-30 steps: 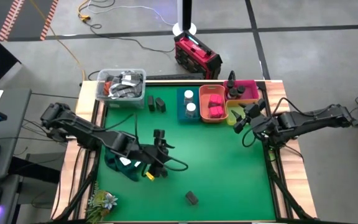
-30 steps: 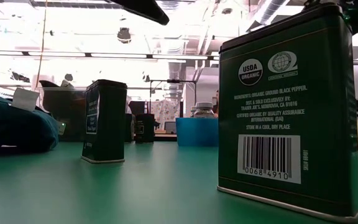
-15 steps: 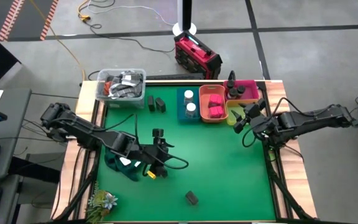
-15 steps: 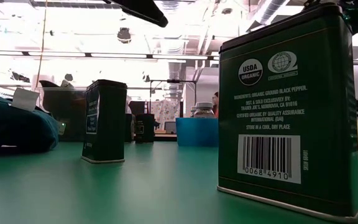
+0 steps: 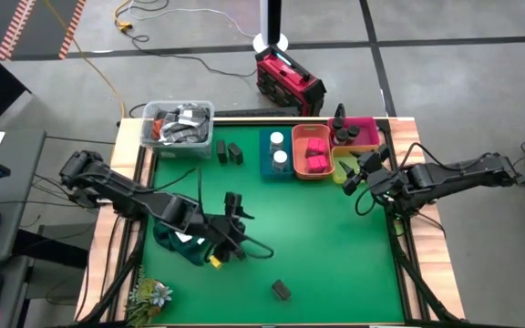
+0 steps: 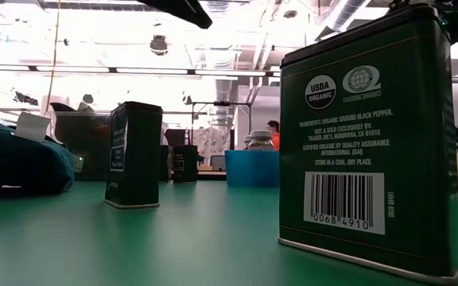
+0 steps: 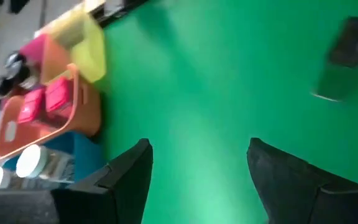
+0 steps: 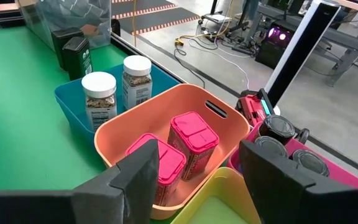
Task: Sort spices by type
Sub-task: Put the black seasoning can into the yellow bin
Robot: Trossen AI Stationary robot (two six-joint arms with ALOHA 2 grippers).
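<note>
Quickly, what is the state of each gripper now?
Left gripper: open, holding nothing.
Right gripper: open, holding nothing.

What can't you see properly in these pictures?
- Yellow bin: right wrist view cuts it off at the bottom edge, with the gripper's fingers in front.
- Tin on the mat: blurred in the left wrist view, label unreadable.
- Small tin: too small in the high view to read.

two jars point(image 8: 110, 90) in one bin point(image 8: 73, 99), two boxes point(image 8: 176, 149) in the next bin point(image 8: 120, 127)
</note>
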